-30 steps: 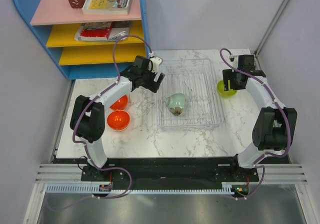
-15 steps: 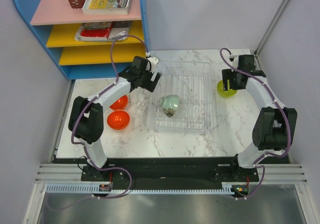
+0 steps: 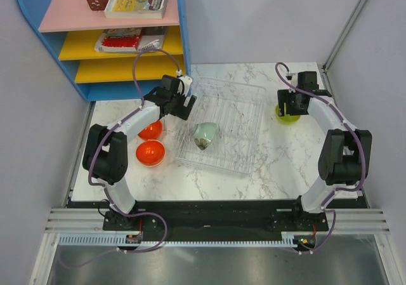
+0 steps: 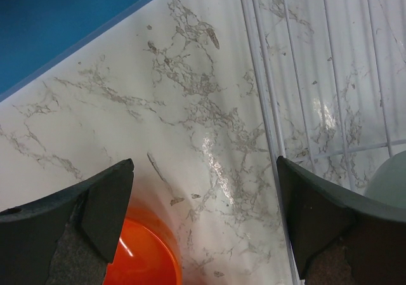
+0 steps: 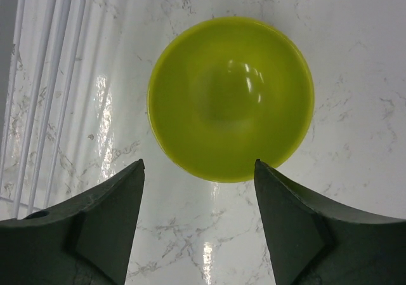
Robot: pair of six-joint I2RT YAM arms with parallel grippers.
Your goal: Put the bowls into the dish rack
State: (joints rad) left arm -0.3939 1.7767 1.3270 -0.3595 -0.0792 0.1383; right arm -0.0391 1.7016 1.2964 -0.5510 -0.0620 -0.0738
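Note:
The dish rack (image 3: 238, 117) lies skewed in the middle of the table, with a pale green bowl (image 3: 205, 134) on its side inside. Two orange bowls (image 3: 150, 152) sit to its left, the farther one (image 3: 148, 132) partly under my left arm. My left gripper (image 3: 180, 109) hangs open over the bare marble between the orange bowl (image 4: 141, 254) and the rack's wire edge (image 4: 269, 104), its right finger (image 4: 323, 215) over that edge. A yellow-green bowl (image 5: 231, 98) sits right of the rack. My right gripper (image 5: 198, 171) is open just short of it, holding nothing.
A blue shelf unit (image 3: 120, 40) with books and a small red box stands at the back left, close to the rack's far corner. Grey walls close in both sides. A rack corner (image 5: 38, 94) shows left of the yellow-green bowl.
The dish rack has slid left and turned, carrying the pale green bowl with it. My left gripper moved left alongside it. My right gripper's jaws have narrowed slightly.

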